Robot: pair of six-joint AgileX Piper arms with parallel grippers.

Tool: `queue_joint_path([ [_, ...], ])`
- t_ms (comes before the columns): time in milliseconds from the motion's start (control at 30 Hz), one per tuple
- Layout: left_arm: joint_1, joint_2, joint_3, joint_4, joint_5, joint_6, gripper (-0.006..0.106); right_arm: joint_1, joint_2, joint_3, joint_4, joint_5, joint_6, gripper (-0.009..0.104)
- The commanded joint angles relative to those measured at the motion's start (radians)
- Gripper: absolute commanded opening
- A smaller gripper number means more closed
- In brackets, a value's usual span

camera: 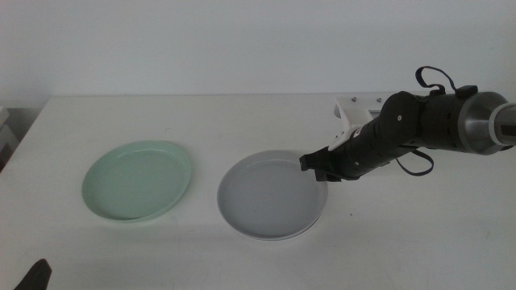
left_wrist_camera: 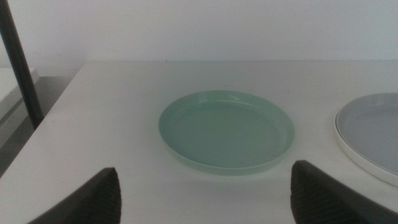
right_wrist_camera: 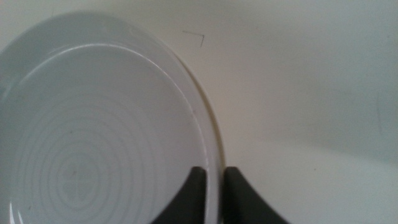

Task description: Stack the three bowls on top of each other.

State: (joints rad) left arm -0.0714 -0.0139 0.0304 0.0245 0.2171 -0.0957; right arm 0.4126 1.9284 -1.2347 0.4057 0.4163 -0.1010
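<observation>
Pinching the grey bowl's (camera: 272,196) right rim with my right gripper (camera: 320,168); it sits nested in the white bowl (camera: 310,225).

Left wrist: left gripper (left_wrist_camera: 205,198) waits wide open and empty, facing the mint bowl (left_wrist_camera: 226,130). Right wrist: jaws narrowly straddle the rim, one inside, one outside.

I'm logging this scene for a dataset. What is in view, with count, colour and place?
Green bowl: one, mint green, left part of the table.
Grey bowl: one, grey, middle of the table, nested in a white bowl whose rim shows beneath it.
Table: one, white, under everything.
Right gripper: one, dark, jaws closed on the rim of the grey bowl.
Left gripper: one, dark, open, waiting near the table's front edge, facing the green bowl.
</observation>
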Motion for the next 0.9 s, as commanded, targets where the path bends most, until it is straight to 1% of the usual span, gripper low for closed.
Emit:
queue_joint_path([
  [0, 0.001, -0.013, -0.004, -0.004, -0.074, -0.009, 0.104, 0.001, -0.06, -0.022, 0.008, -0.034, -0.018, 0.019],
  [167, 0.001, -0.013, -0.004, -0.004, -0.074, -0.009, 0.104, -0.001, -0.141, -0.038, -0.001, 0.041, -0.033, 0.05],
  [267, 0.001, -0.013, -0.004, -0.004, -0.074, -0.009, 0.104, -0.001, -0.232, -0.038, -0.011, 0.083, -0.07, 0.064],
  [333, 0.001, -0.013, -0.004, -0.004, -0.074, -0.009, 0.104, -0.001, -0.307, -0.038, -0.011, 0.145, -0.104, 0.068],
  [467, 0.001, -0.013, -0.004, -0.004, -0.074, -0.009, 0.104, -0.001, -0.459, -0.021, -0.011, 0.247, -0.148, 0.07],
  [600, 0.001, -0.013, -0.004, -0.004, -0.074, -0.009, 0.104, -0.001, -0.629, 0.05, -0.013, 0.248, -0.154, 0.07],
  [867, 0.001, -0.013, -0.004, -0.004, -0.074, -0.009, 0.104, -0.001, -1.051, 0.239, -0.01, 0.248, -0.236, 0.07],
])
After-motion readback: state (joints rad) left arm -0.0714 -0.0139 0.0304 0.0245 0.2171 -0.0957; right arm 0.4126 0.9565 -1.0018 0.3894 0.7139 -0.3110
